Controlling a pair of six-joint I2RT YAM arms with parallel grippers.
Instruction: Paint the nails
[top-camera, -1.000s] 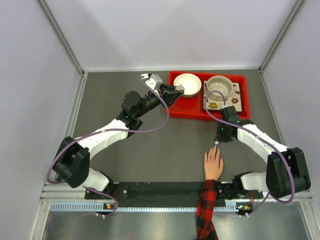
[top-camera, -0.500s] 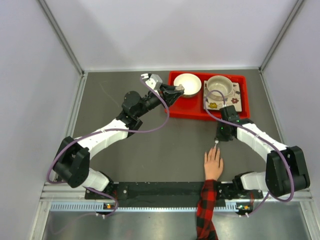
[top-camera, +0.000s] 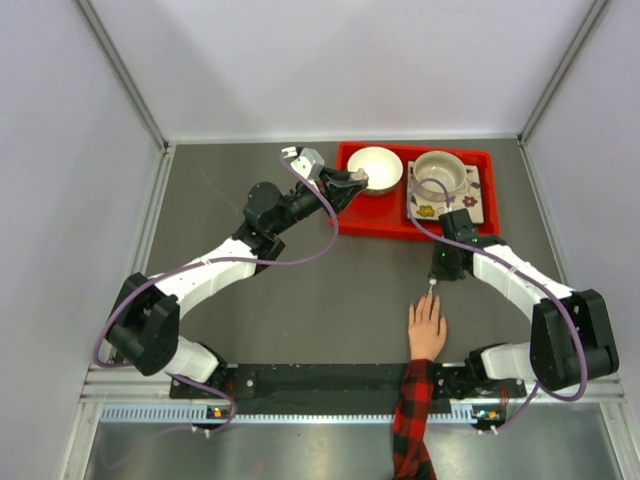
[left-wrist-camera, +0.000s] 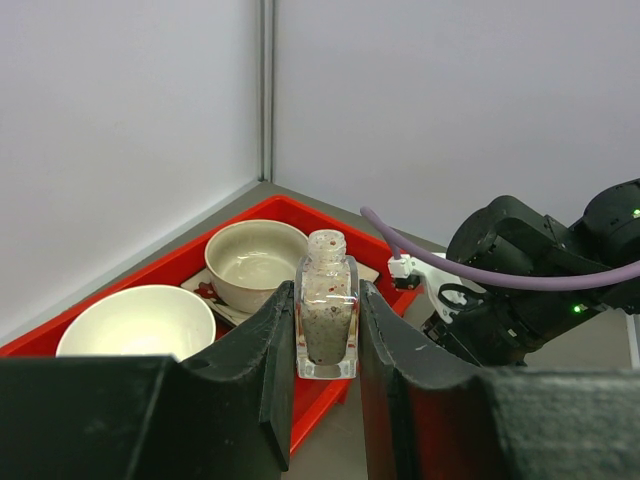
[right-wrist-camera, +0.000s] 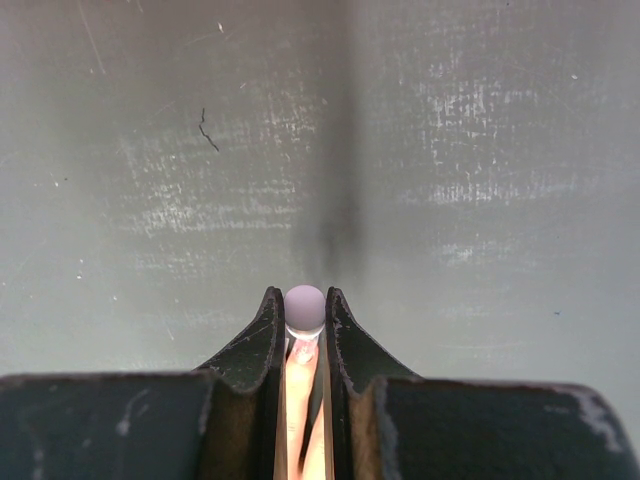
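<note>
A light-skinned hand (top-camera: 427, 330) in a red-and-black plaid sleeve lies flat, palm down, at the near edge of the table, fingers pointing away. My right gripper (top-camera: 433, 283) hovers at its fingertips, shut on a polish brush with a round lilac cap (right-wrist-camera: 305, 308). Below the cap, between the fingers, shows one nail (right-wrist-camera: 303, 351) with speckled polish on it. My left gripper (top-camera: 355, 183) is over the left end of the red tray, shut on a small clear polish bottle (left-wrist-camera: 326, 320) that stands upright and uncapped.
The red tray (top-camera: 420, 232) sits at the back right with a white bowl (top-camera: 375, 168) and a beige cup (top-camera: 440, 172) on a floral tile. Grey walls enclose the table on three sides.
</note>
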